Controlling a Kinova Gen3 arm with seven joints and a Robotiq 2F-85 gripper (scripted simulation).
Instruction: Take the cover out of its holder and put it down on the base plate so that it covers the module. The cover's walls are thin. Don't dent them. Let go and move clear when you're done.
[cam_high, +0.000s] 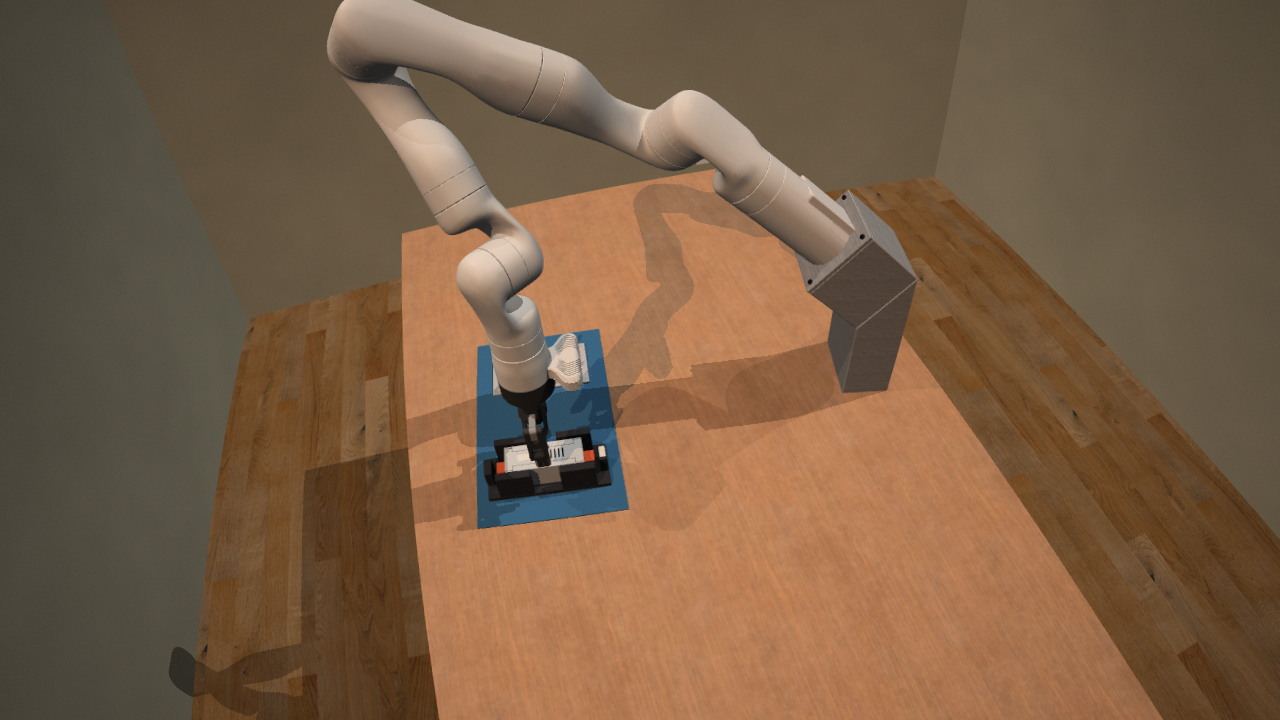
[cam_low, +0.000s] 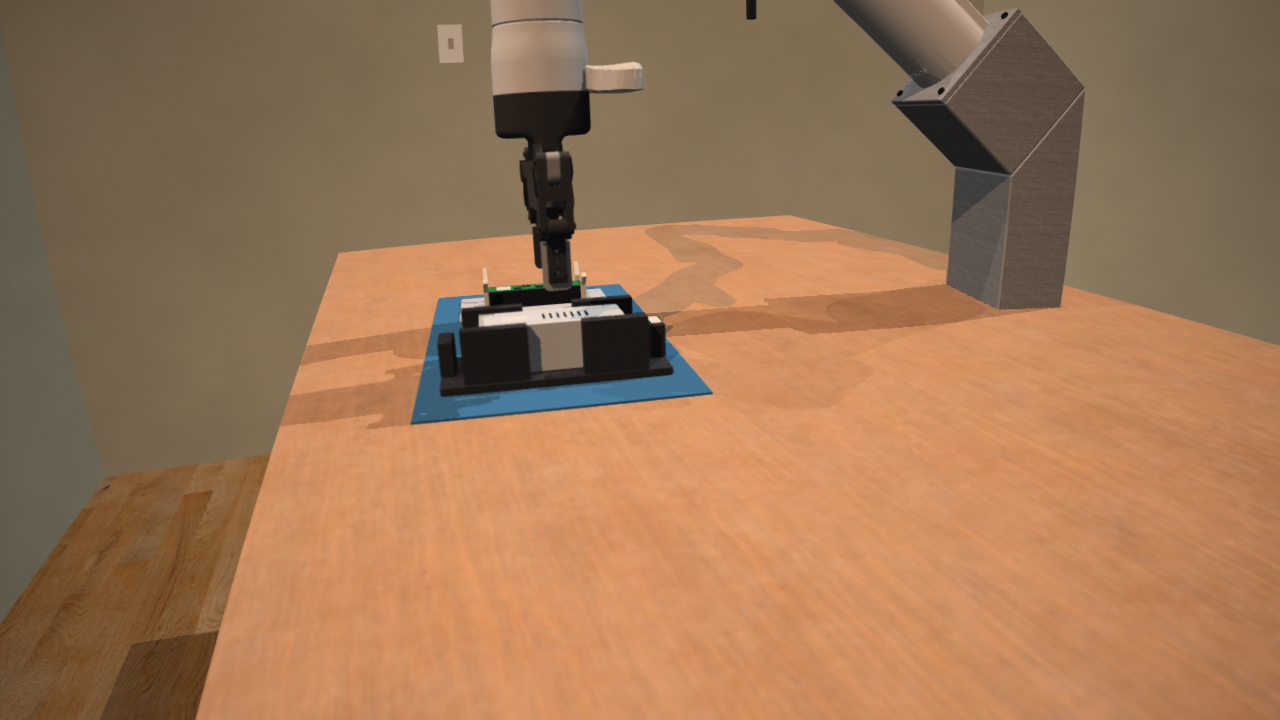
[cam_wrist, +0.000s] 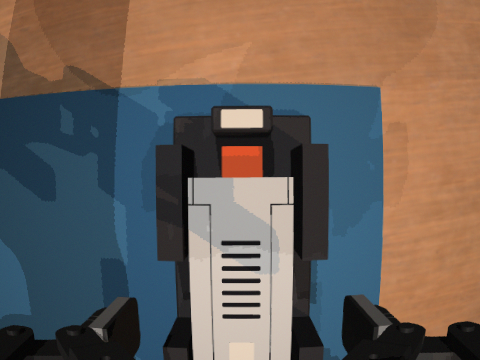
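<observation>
The light grey cover (cam_high: 572, 450) (cam_low: 556, 347) (cam_wrist: 240, 225) sits in its black holder (cam_high: 514, 485) (cam_low: 494, 355) (cam_wrist: 170, 200), slotted top up, between the holder's side walls. My gripper (cam_high: 539, 460) (cam_low: 556, 286) (cam_wrist: 240, 322) is open and empty, pointing down above the cover. In the wrist view its fingers stand wide apart, one on each side of the cover and clear of it. Behind the holder, the module (cam_low: 529, 289) shows its green board between pale upright posts. The pale base plate (cam_high: 585, 360) is mostly hidden by my wrist in the top view and by the holder in the exterior view.
Holder and base plate lie on a blue mat (cam_high: 554, 514) (cam_low: 572, 401) (cam_wrist: 350, 115) on the wooden table (cam_high: 760, 537). The holder's end posts and side walls rise around the cover. An orange block (cam_wrist: 242, 162) shows at the cover's end. The arm's pedestal (cam_high: 872, 340) stands at the right.
</observation>
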